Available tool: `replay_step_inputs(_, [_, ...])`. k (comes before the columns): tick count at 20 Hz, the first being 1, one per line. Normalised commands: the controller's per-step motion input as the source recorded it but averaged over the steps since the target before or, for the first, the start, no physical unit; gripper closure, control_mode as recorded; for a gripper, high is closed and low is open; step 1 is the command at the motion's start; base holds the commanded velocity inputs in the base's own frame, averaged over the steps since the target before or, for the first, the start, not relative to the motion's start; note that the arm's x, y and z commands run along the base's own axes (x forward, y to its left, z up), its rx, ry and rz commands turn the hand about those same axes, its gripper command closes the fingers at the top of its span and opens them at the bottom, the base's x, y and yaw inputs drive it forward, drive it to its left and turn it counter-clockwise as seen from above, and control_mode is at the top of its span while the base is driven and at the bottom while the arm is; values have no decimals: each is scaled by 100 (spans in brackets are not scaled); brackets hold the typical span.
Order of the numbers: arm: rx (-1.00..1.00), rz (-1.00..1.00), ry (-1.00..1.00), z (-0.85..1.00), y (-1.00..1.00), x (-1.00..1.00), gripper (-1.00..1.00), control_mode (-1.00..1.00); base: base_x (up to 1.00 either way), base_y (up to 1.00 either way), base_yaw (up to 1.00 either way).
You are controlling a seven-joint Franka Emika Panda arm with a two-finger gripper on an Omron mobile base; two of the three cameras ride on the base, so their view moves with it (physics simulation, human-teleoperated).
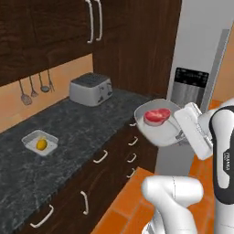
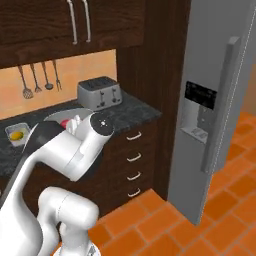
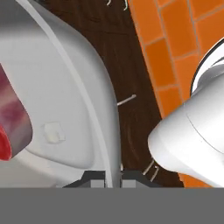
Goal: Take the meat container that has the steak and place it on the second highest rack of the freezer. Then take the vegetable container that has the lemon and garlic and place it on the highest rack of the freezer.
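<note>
Steak (image 1: 156,115) is riding tilted in the meat container (image 1: 157,130), rim-pinched by the tool (image 3: 113,177); it risks sliding off before reaching the open freezer (image 2: 220,100).

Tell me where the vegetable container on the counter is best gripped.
Grip the vegetable container by its thin upright rim, coming from above, as the hand now grips the meat container. It lies flat and open-topped on the counter, lemon mid-tray, leaving the walls free.

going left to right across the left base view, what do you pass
hanging utensils → vegetable container with the lemon → toaster → steak in the meat container → claw gripping the container's rim → freezer
</note>
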Motion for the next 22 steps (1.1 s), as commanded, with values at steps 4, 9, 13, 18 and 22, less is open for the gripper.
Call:
replay_step_inputs(4, [0, 0, 0, 0, 0, 0, 100, 100, -13, 0, -89])
replay_step_inputs(9, [0, 0, 0, 0, 0, 0, 100, 100, 12, -29, -82])
replay_step_inputs(13, [0, 0, 0, 0, 0, 0, 100, 100, 69, -81, -53])
replay_step_inputs(18, [0, 0, 0, 0, 0, 0, 100, 100, 99, -61, -38])
replay_step_inputs(22, [0, 0, 0, 0, 0, 0, 100, 100, 100, -41, -29])
